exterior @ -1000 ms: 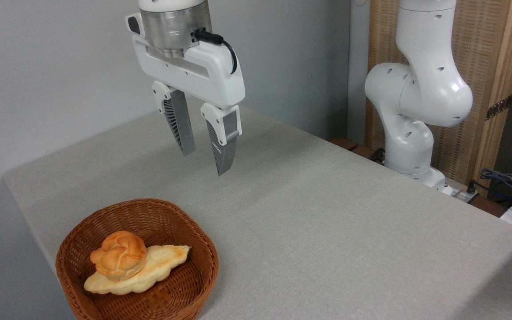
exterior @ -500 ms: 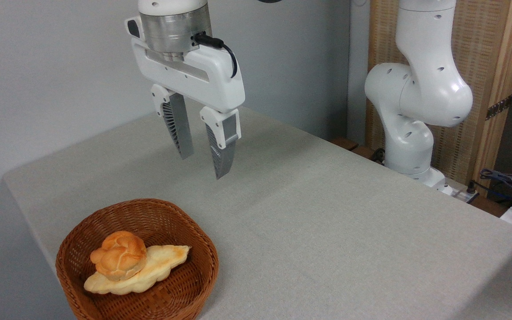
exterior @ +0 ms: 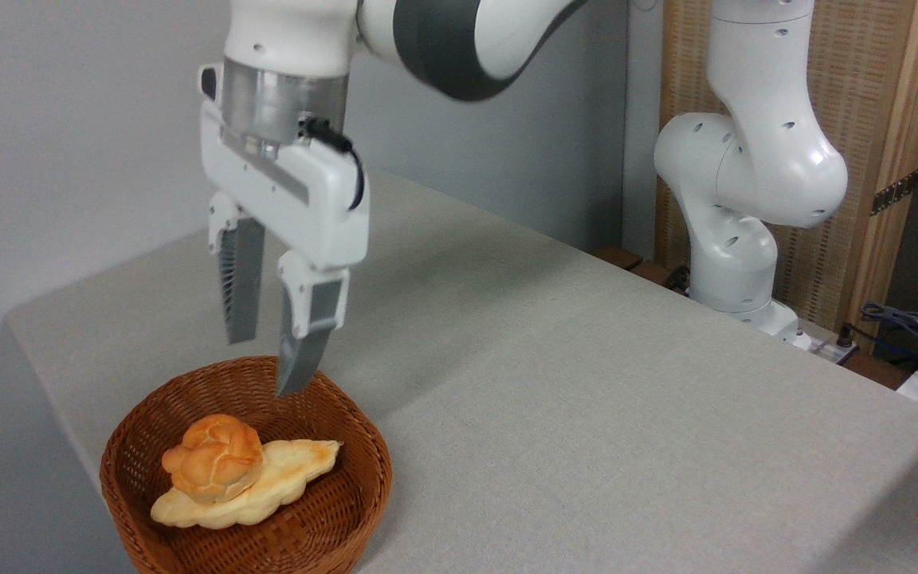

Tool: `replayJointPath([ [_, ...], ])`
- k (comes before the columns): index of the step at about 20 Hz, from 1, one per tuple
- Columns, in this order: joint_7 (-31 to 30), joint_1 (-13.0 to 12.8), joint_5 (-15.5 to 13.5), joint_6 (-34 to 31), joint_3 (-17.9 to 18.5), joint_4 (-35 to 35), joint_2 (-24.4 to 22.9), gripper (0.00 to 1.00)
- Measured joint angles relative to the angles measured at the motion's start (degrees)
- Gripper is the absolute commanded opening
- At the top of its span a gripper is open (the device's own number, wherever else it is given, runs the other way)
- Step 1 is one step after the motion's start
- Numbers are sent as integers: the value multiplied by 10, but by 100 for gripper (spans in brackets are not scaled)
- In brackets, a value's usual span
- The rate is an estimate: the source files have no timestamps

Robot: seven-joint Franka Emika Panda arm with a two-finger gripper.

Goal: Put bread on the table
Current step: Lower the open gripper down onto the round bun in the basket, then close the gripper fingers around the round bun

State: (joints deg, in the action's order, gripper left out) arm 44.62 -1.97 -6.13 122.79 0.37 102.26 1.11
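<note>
Below the tool and a little to its left, the bread (exterior: 214, 457) is sitting inside a brown wicker basket (exterior: 347, 498), lying on top of a long pale loaf (exterior: 284, 474) that is stretching out toward the right under the tool's nearer fingertip. The basket is resting on the bench (exterior: 586, 414) close to its front left corner. The tool (exterior: 265, 367) is hanging over the far rim of the basket, fingers pointing down, its jaws standing apart with a clear gap between them and nothing held in it. The nearer fingertip is showing against the basket's inner wall, apart from both breads. Well to the right of the tool, the arm's white base (exterior: 734, 271) is standing at the far edge of the bench, in front of a wooden panel (exterior: 873, 159).
</note>
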Motion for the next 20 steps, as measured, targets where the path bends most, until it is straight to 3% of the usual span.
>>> replayJointPath([
  [6, 4, -2, 0, 104, -37, 3, 67, 100],
  [20, 51, -1, 2, 146, -55, 2, 119, 100],
])
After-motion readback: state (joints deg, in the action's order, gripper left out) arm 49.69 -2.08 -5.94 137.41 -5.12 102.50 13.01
